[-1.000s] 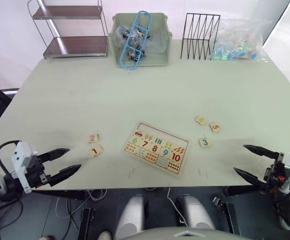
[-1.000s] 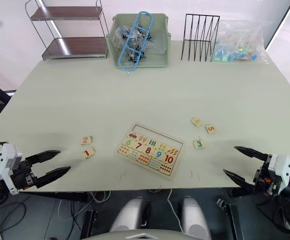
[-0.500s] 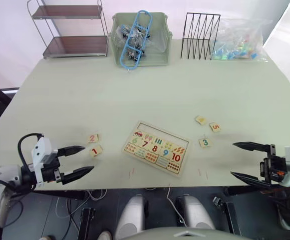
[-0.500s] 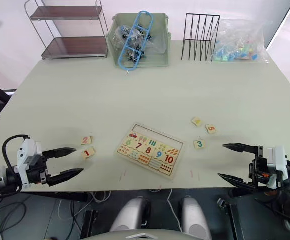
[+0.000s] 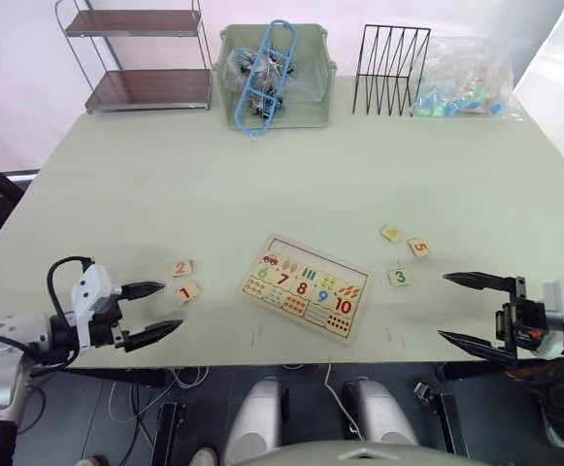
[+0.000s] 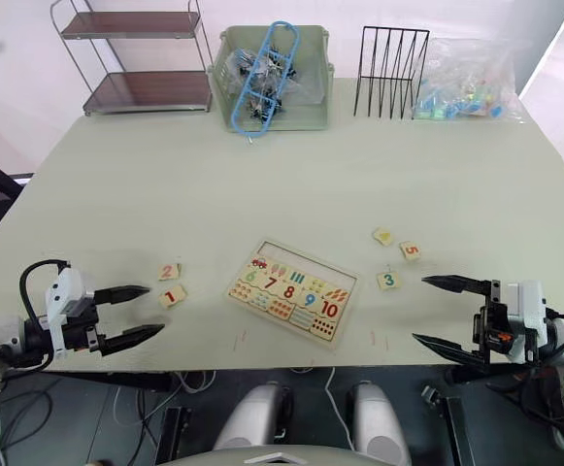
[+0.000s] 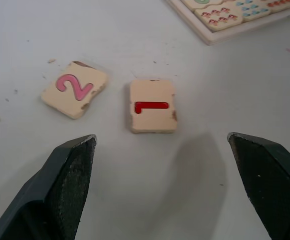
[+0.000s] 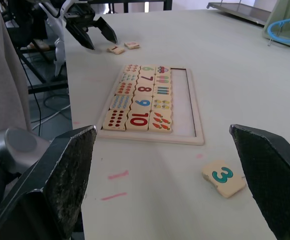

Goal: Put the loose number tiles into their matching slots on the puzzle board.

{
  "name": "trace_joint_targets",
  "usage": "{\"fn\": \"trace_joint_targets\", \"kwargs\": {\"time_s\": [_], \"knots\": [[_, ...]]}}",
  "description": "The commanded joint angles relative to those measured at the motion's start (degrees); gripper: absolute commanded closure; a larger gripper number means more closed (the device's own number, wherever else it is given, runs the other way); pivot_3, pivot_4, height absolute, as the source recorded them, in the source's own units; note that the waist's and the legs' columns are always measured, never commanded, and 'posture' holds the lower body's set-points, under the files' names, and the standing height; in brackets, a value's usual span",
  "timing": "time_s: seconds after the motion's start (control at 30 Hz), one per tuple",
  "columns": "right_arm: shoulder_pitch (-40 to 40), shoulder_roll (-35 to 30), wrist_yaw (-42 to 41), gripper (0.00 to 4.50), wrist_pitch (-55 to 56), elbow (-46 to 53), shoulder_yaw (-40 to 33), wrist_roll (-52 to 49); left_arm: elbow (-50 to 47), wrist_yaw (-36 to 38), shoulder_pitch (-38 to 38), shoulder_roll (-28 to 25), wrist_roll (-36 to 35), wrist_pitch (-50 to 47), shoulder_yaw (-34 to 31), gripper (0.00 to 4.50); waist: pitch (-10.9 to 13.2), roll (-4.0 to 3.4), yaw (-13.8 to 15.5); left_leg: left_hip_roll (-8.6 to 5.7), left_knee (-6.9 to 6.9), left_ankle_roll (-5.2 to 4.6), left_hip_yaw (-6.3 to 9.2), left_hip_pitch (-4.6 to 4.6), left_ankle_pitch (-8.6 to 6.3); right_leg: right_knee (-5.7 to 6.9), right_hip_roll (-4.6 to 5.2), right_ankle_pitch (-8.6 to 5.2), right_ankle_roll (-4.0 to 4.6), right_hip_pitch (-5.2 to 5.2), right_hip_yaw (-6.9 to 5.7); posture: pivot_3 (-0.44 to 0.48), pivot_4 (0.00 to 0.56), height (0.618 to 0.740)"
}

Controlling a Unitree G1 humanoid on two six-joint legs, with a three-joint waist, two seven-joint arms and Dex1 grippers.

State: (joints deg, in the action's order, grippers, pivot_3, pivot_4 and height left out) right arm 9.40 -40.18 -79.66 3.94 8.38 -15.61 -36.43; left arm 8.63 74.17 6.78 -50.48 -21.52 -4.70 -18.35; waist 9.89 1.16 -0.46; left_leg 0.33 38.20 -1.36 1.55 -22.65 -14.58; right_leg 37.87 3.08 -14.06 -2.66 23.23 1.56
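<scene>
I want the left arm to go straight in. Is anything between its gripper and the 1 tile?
Nothing visible. The left gripper is open, and only bare table lies between its fingers and the 1 tile. The 2 tile sits beside it, apart.

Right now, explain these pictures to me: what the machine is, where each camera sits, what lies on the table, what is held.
This is a humanoid robot with two arms. Two pictures come from its head, looking down; two come from cameras on its wrists. The left end effector and right end effector hover open near the table's front edge, holding nothing. In the middle lies the puzzle board. Loose tiles 2 and 1 lie beside the left end effector; tile 3, tile 5 and another tile lie to the board's right. At the back stand a shelf, green bin and wire rack.
</scene>
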Motion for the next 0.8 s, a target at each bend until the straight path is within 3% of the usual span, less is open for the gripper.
{"fn": "trace_joint_targets", "kwargs": {"time_s": [0.03,0.47,0.57,0.8], "knots": [[-0.5,0.1,0.8,0.02,0.3,2.1,-0.4,-0.3,0.9,1.1,-1.1,-0.5,0.7,2.8,1.0,0.00,0.0,0.00,0.0,0.00,0.00,0.00,-0.01,0.00,0.00,-0.01,0.00,0.00,0.00,0.00,0.01,0.000,0.150,0.739],[-0.1,0.8,2.4,0.02,0.9,3.3,0.0,0.5,-0.1,-0.8,-2.4,-0.6,1.9,1.9,3.6,0.00,0.0,-0.01,0.1,0.00,0.00,0.00,0.01,0.00,0.00,0.01,0.01,0.01,-0.01,0.00,-0.01,0.000,0.150,0.739],[-0.4,0.9,2.2,0.00,1.2,2.9,0.2,0.8,0.6,-0.8,-2.5,-0.8,2.5,2.5,3.6,0.73,0.0,-0.02,0.0,0.00,0.00,0.00,0.01,0.00,0.00,0.01,0.00,0.01,-0.01,0.00,-0.01,0.000,0.150,0.739],[-0.4,1.2,2.4,0.00,1.5,2.9,0.8,0.9,1.9,-0.8,-2.8,-0.6,3.2,3.2,4.4,0.73,0.0,-0.02,0.0,0.00,0.00,0.00,0.01,0.01,0.00,0.02,-0.02,0.01,-0.01,0.00,-0.01,0.000,0.150,0.739]]}}
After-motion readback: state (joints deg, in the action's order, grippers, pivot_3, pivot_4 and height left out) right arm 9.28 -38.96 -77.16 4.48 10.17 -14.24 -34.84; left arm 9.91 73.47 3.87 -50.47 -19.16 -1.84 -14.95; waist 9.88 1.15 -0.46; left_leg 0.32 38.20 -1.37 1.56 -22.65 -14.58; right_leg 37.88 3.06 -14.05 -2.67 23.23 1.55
